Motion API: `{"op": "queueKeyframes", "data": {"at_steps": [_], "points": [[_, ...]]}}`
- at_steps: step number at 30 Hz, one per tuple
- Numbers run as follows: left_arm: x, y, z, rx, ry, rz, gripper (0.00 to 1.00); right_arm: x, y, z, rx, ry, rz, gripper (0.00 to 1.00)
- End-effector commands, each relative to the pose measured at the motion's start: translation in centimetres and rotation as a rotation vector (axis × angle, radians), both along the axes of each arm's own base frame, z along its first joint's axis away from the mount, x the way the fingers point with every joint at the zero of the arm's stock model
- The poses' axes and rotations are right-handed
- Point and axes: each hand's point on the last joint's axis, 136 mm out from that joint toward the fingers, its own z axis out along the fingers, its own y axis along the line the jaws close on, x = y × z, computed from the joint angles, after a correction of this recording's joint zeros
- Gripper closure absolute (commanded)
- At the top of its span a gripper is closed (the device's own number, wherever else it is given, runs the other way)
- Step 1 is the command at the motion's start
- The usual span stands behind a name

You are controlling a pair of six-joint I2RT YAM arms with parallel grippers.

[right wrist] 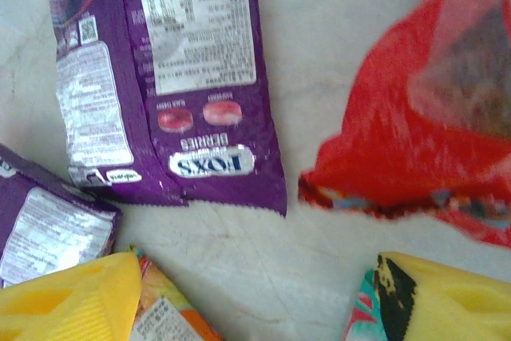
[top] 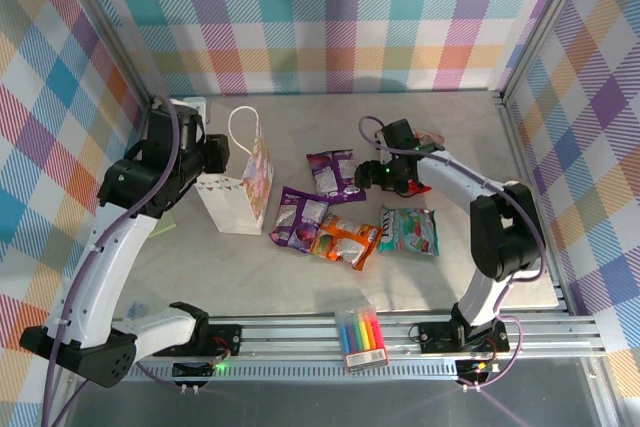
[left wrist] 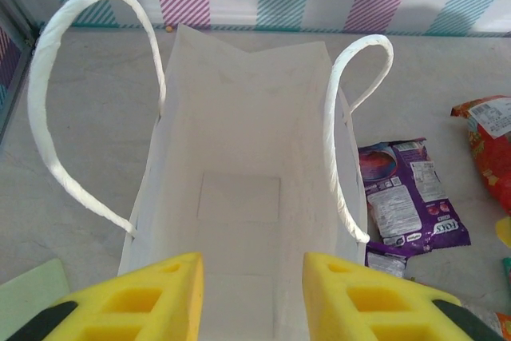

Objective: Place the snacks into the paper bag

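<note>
The paper bag [top: 247, 190] stands upright at the left with its mouth open; its white inside [left wrist: 239, 197] holds nothing and its cord handles [left wrist: 48, 117] arch up. My left gripper [left wrist: 253, 297] hovers open at the bag's near rim, also in the top view [top: 215, 162]. My right gripper [top: 384, 175] is open just above the table [right wrist: 255, 301], with bare table between its fingers. Round it lie a purple packet [right wrist: 184, 77], a second purple packet [right wrist: 48, 229], the orange packet [right wrist: 168, 317], the teal-and-white packet [top: 410, 230] and a blurred red packet [right wrist: 423, 141].
A pack of rainbow marker pens [top: 362, 339] lies on the front rail between the arm bases. A green sheet [left wrist: 32, 293] sits left of the bag. Checked walls close in the table on three sides.
</note>
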Motion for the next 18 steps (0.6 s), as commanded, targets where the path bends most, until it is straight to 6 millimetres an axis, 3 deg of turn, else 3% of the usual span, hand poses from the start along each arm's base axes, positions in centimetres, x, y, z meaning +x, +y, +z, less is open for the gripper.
{"op": "queueKeyframes", "data": {"at_steps": [1,11,18], "points": [[-0.4,0.1,1.0,-0.007,-0.046,0.001,0.59,1.9,1.5,0.4,0.042,-0.019,0.007,0.16],[-0.7,0.6,1.3,0.013,-0.063,0.012,0.51,4.2,3.3,-1.0,0.079,0.014,0.024,0.12],[-0.1,0.4,1.2,0.021,-0.057,0.006,0.51,4.1,3.6,-2.8,0.071,0.061,0.026,0.13]]}}
